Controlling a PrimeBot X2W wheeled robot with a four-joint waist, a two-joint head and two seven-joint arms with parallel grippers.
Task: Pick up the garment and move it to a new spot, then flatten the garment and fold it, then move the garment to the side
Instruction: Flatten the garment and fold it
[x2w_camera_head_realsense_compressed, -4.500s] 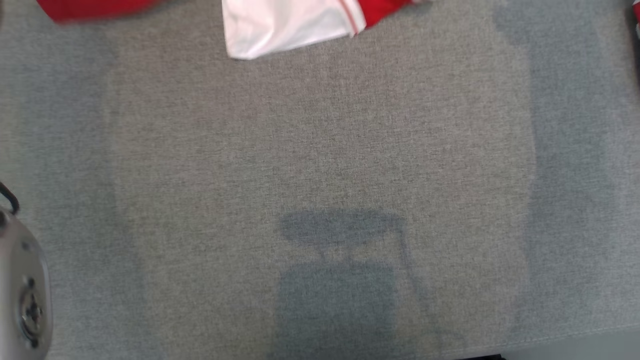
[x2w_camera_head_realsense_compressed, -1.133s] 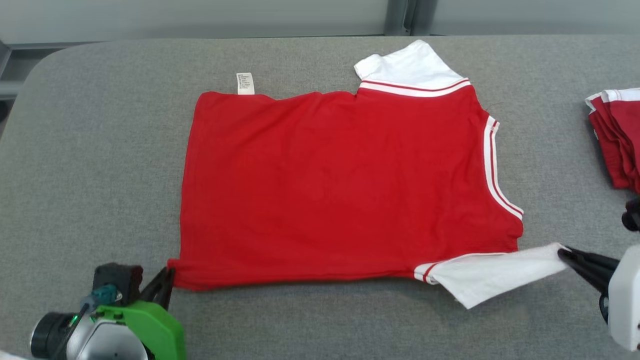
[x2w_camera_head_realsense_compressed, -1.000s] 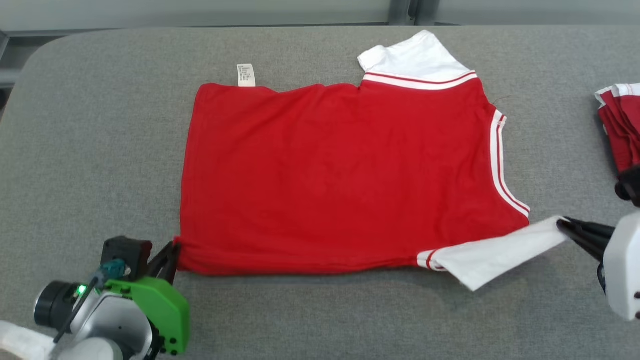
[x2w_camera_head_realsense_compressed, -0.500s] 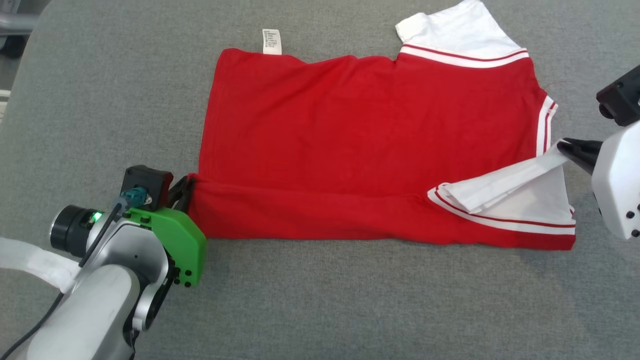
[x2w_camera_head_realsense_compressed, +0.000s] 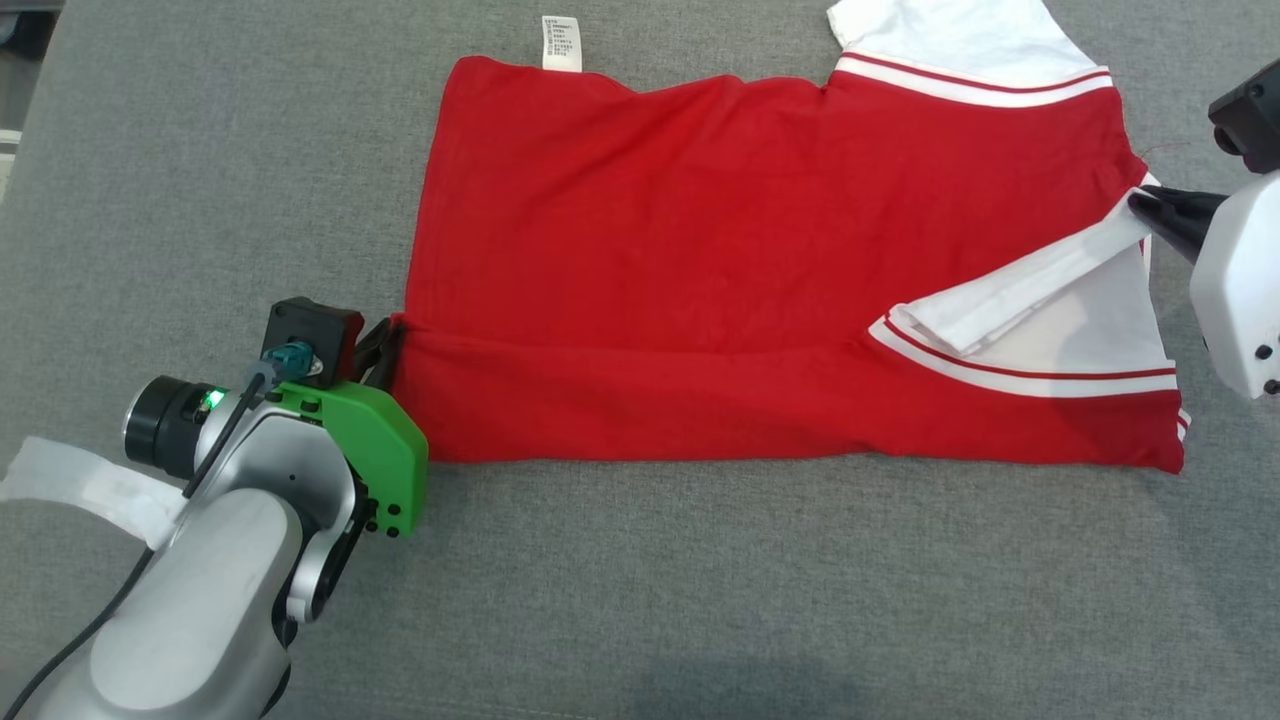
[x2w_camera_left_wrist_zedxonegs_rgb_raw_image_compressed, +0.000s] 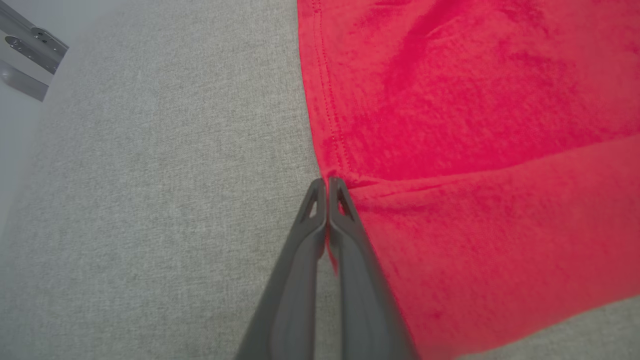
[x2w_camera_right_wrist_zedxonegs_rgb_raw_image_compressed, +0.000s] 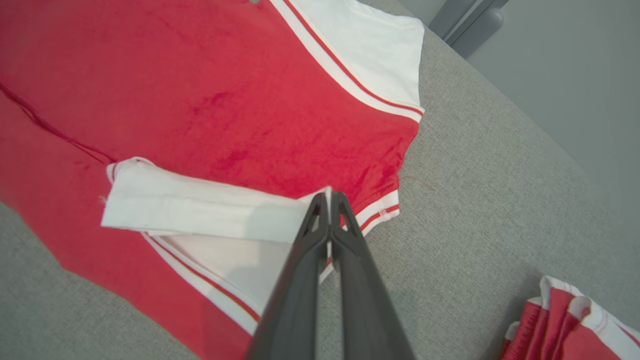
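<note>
The garment (x2w_camera_head_realsense_compressed: 700, 230) is a red T-shirt with white sleeves, lying on the grey table (x2w_camera_head_realsense_compressed: 700, 600). Its near long edge is turned over onto the body in a band. My left gripper (x2w_camera_head_realsense_compressed: 385, 345) is shut on the red hem corner (x2w_camera_left_wrist_zedxonegs_rgb_raw_image_compressed: 345, 177) at the shirt's left end. My right gripper (x2w_camera_head_realsense_compressed: 1140, 205) is shut on the tip of the near white sleeve (x2w_camera_right_wrist_zedxonegs_rgb_raw_image_compressed: 200, 207), which is lifted and stretched across the shirt's right end. The far white sleeve (x2w_camera_head_realsense_compressed: 960, 40) lies flat at the top edge, and a white care label (x2w_camera_head_realsense_compressed: 561, 43) sticks out beyond the far edge.
A stack of folded red and white garments (x2w_camera_right_wrist_zedxonegs_rgb_raw_image_compressed: 570, 325) lies on the table to the right of the shirt. The table's far edge and a grey frame (x2w_camera_right_wrist_zedxonegs_rgb_raw_image_compressed: 465, 25) lie beyond the far sleeve. Bare grey cloth (x2w_camera_head_realsense_compressed: 200, 180) spreads to the left and in front.
Both grippers have carried the near edge away from me over the shirt's body, so the turned-over band is wider. The camera has tilted down, shifting the whole picture.
</note>
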